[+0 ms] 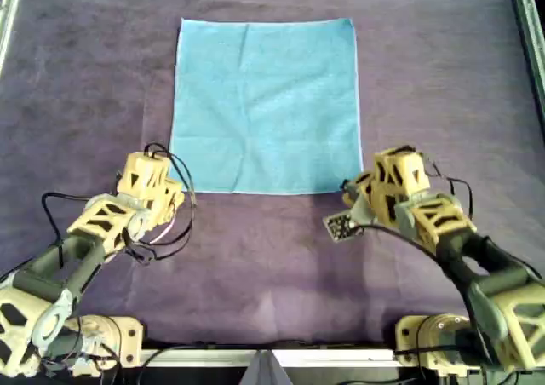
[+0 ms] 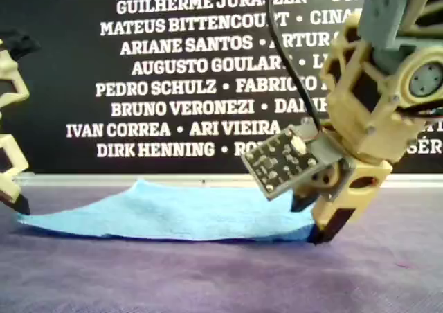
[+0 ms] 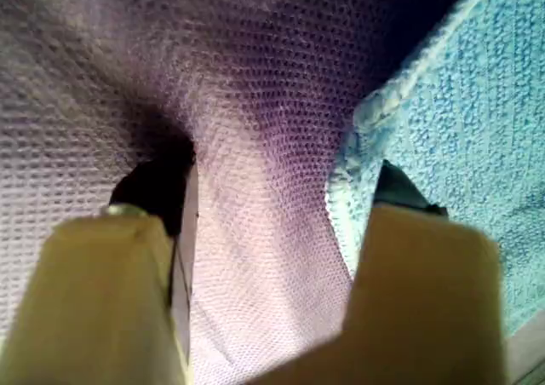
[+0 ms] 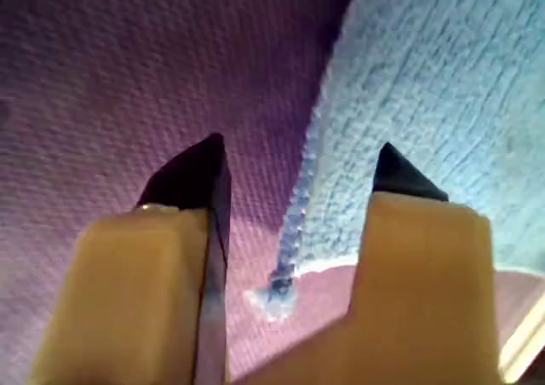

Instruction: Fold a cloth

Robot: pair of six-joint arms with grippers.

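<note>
The cloth (image 1: 266, 106) lies flat and unfolded on the purple felt bench (image 1: 443, 87), its near edge running just ahead of both hands. The left hand (image 1: 162, 183) is down at one near corner of the cloth and the right hand (image 1: 362, 199) at the other. In each wrist view the jaws stand well apart and straddle the cloth's edge, one finger over the fabric and the other over bare felt. Neither hand has hold of anything yet.

The likely failure, as I judge it, is a poor pinch. The fabric is thin and lies tight against the felt, so a hand that closes without its lower finger getting under the edge could slide off, or nip the felt along with the cloth. By the right hand the corner (seen in the right wrist view) sits close to the base of the jaws, so a shallow bite could let it slip free once lifted. If one hand catches and the other misses, the cloth would drag askew and the fold would come out crooked. Uneven lifting between the two hands could twist the fabric the same way.

Little else is nearby: a small circuit board (image 2: 280, 162) hangs off the right hand, and a dark wall of printed names (image 2: 173, 64) stands beyond the bench. Nothing lies on the cloth or between it and the hands.
</note>
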